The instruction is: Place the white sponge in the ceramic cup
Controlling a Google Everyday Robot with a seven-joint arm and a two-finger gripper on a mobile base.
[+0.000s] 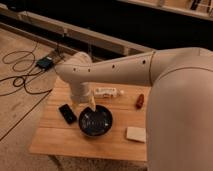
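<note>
All is left for us: the sponge [136, 134] lies untouched near the table's [55, 137] right front, well apart from our gripper [86, 104], spread wide and empty behind the bowl [95, 121]; the cup we cannot pick out.

A light wooden table [60, 142] stands on a pale floor [17, 120]. Black cables [20, 80] loop at the left, by a small dark box [44, 63]. A long pale rail [95, 37] crosses the dark upper background.
</note>
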